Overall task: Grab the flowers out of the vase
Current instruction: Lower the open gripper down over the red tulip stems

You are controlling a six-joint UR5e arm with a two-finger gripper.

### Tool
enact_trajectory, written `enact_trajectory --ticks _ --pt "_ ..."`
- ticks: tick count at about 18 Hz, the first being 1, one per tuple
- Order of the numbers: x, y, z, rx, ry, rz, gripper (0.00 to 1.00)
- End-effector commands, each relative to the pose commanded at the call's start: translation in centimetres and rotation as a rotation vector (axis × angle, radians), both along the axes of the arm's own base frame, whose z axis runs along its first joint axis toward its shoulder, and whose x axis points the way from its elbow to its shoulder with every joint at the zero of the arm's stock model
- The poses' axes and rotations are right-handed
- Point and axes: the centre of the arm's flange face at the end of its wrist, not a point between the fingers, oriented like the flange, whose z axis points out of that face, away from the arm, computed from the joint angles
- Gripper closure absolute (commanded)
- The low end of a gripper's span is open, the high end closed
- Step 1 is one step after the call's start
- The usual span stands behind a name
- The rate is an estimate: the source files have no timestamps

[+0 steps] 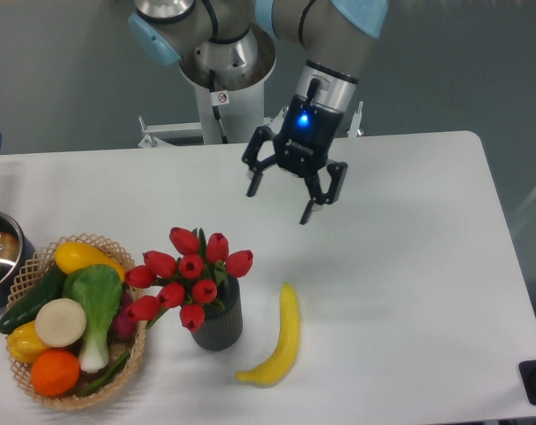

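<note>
**Approach phase: fingers spread above the surface, flowers not yet reached**

Fixed camera. The gripper (286,197) hangs over the far-middle part of the white surface (409,266), its two fingers (253,184) spread wide and holding nothing. The flowers (190,270), a bunch of red tulip buds on green stems, stand upright in the vase (219,326), a short dark ribbed cup set near the front of the surface, left of centre. The buds spread wider than the vase mouth. The bunch lies nearer the viewer and to the left of the fingers, apart from them, with bare surface between. By judgement, the task is at its first step: the reach, with no contact made. The next move calls for carrying the spread fingers leftward and nearer until they stand over the bunch, then lowering them to straddle the stems or the cluster of buds before closing. A banana (279,341) lies just right of the vase, and a wicker basket (39,264) of vegetables stands close on its left, so the descent has little room on either side.
</note>
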Motion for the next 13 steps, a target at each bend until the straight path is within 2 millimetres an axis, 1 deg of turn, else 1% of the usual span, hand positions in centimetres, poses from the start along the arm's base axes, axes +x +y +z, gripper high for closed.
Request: enact_trajectory --ticks 2,3,4,6,8,9,11,13 --pt "-0.1 0.2 -0.1 0.014 -0.009 -0.006 0.00" --pt "-0.5 0.3 -0.8 0.008 -0.022 -0.006 0.00" --pt "-0.3 0.4 -1.2 0.005 -0.029 -0.011 0.00" --pt "-0.3 0.6 -1.2 0.011 -0.031 -0.016 0.00" --pt "-0.9 1.1 -1.6 0.013 -0.023 -0.028 0.00" --pt "-1.5 1.6 -1.9 0.019 -0.006 -0.044 0.00" --pt "-1.3 3.7 -2.1 0.022 0.004 -0.090 0.00" --pt "-1.8 4.3 -2.2 0.028 0.022 -0.096 0.00"
